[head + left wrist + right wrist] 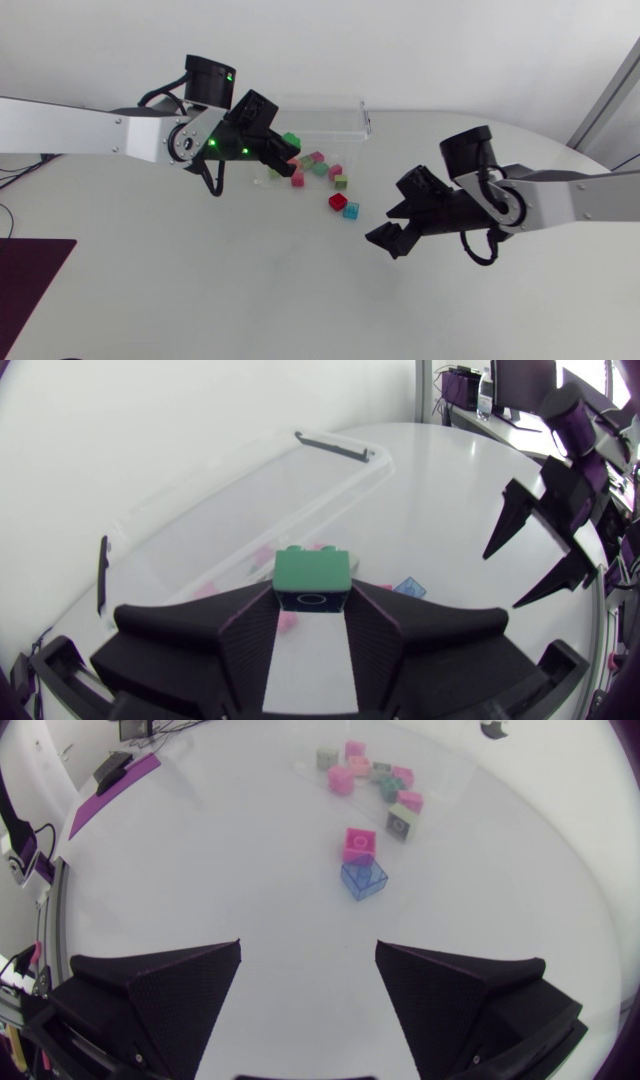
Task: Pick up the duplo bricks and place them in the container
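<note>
My left gripper (278, 150) is shut on a green duplo brick (291, 140), holding it above the near edge of the clear plastic container (345, 118). In the left wrist view the green brick (313, 572) sits clamped between the fingertips, with the clear container (210, 510) just ahead. Two loose bricks lie on the table in front of the container, a red one (337, 202) and a blue one (351, 211). My right gripper (394, 231) stands open, right of the blue brick (364, 877) and the red brick.
A dark purple mat (30, 280) lies at the table's front left corner. The container's black lid clips (335, 446) stick out at its ends. My right gripper (535, 550) shows beyond the container's side in the left wrist view.
</note>
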